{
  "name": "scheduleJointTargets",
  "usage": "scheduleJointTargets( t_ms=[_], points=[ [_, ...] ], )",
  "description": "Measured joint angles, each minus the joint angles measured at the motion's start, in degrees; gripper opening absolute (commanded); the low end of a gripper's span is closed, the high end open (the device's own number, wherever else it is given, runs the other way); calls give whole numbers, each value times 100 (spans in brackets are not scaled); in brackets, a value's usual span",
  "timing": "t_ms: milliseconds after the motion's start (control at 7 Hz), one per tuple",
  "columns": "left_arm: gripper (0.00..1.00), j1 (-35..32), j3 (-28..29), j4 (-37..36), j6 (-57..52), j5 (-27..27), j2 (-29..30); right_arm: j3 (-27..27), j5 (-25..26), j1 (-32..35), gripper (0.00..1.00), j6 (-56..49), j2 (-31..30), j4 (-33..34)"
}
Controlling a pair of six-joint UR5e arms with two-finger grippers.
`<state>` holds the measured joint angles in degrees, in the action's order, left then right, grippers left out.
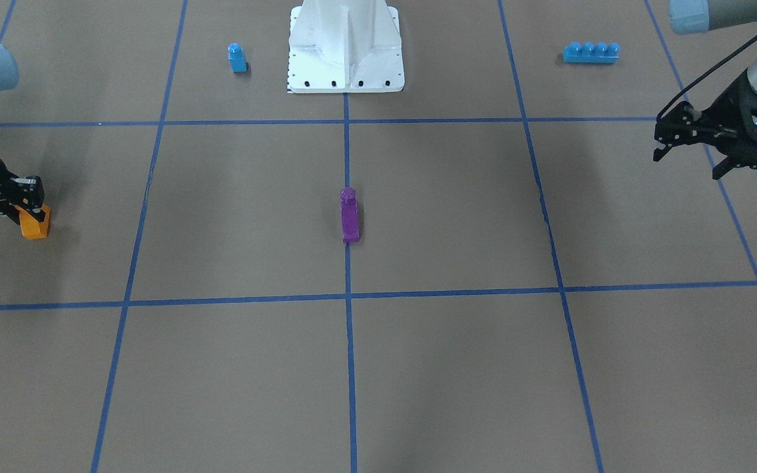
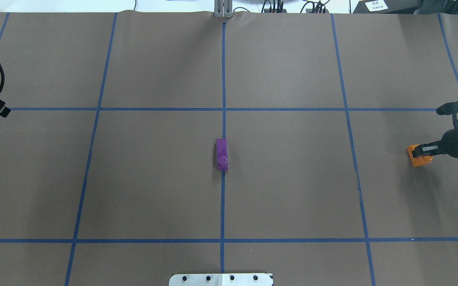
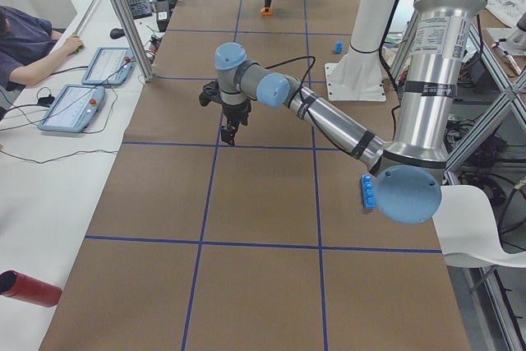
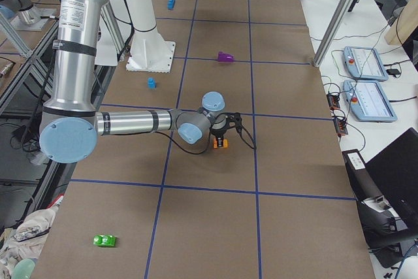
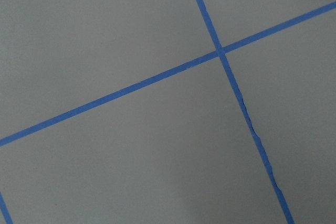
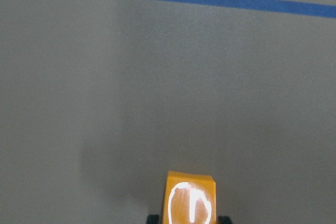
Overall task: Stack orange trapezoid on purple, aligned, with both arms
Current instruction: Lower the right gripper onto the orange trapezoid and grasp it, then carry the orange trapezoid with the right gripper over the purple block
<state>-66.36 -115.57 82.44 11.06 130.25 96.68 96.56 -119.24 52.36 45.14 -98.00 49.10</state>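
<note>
Front view: right end effector [image 1: 31, 209] low at left edge, clamped on orange trapezoid [image 1: 35, 225]; left end effector [image 1: 685, 167] raised upper right, fingers spread, empty; purple [image 1: 349, 217] mid-frame on counter [image 1: 457, 368], well apart from both. Overhead: trapezoid right edge, purple centre.

The left arm [image 3: 329, 117] and the right arm [image 4: 130, 122] are round silver-grey tubes with light-blue joint caps [image 3: 408, 195]. A thin black cable [image 1: 713, 71] follows each forearm. The upper tube carries a label [image 3: 436, 39] with small print. The left gripper [image 1: 687, 165] and the right gripper [image 1: 33, 203] are black and angular. The white base plate [image 1: 345, 77] has black screws.
</note>
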Motion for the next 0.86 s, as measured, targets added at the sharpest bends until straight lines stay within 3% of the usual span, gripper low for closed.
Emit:
scheduleJointTargets(
  t_ms=[286,857],
  points=[
    [100,0,1,0,1,0,0,108,-46,-5,0,40,398,254],
    [100,2,23,2,9,17,0,806,-56,-430,0,810,2298,2560]
  ],
)
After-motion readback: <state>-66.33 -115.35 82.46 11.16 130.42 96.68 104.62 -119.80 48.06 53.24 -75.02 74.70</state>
